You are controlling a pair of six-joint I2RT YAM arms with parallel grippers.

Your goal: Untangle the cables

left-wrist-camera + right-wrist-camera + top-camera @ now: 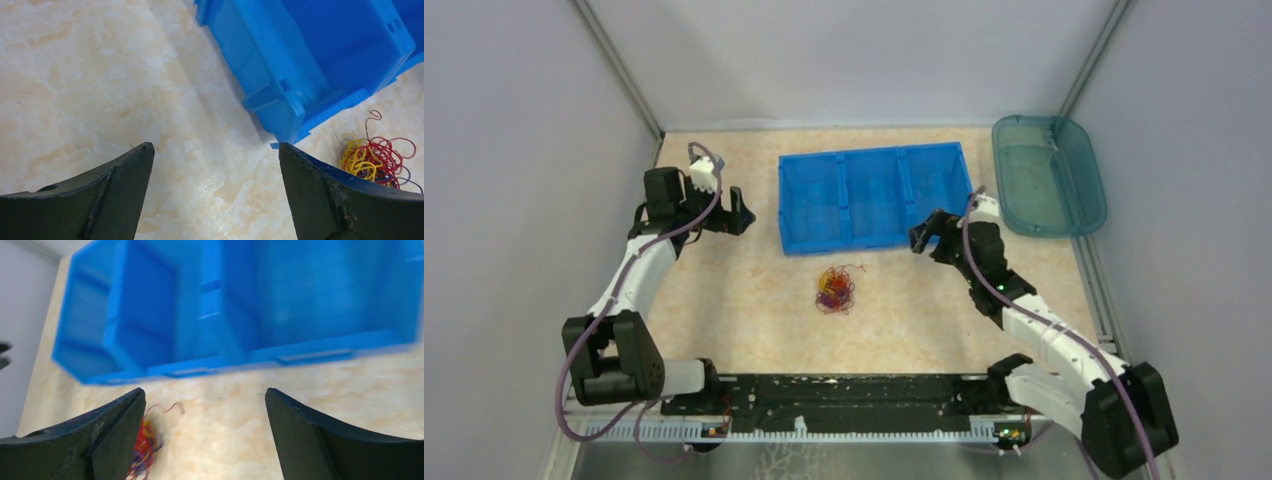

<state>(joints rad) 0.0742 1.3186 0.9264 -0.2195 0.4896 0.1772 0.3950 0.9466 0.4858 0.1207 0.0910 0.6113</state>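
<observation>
— Marbled beige worktop (744, 300), plain grey walls (514, 150) round it. The cables (835, 289) sit in one small knot near the middle, just in front of the blue three-compartment bin (854, 240) and not touching it.

— Where are your arms?

— Left end effector (736, 212) hangs off the bin's left end, right end effector (924, 235) by its front right corner. Both have their fingers spread wide and hold nothing. The knot lies between them, nearer the arm bases.

— What's the stuff like?

— Thin wire loops in yellow, red and a dark navy-purple, curled over each other, with one red end hooking out of the heap. I'd guess they're springy, nearly weightless, and will drag along together if I pull one. The bin is smooth hard plastic with ribbed dividers. A translucent teal tray (1049, 180) lies at the far right.

— So how do you go in?

— I'd bring one end effector down to pin the body of the knot, then narrow the other and pinch a single stray loop at the edge. That red hook looks the best start. Pull slowly outward, low over the worktop, and stop if the whole clump lifts. My right wrist view is smeared, so I'd line up from overhead.
</observation>
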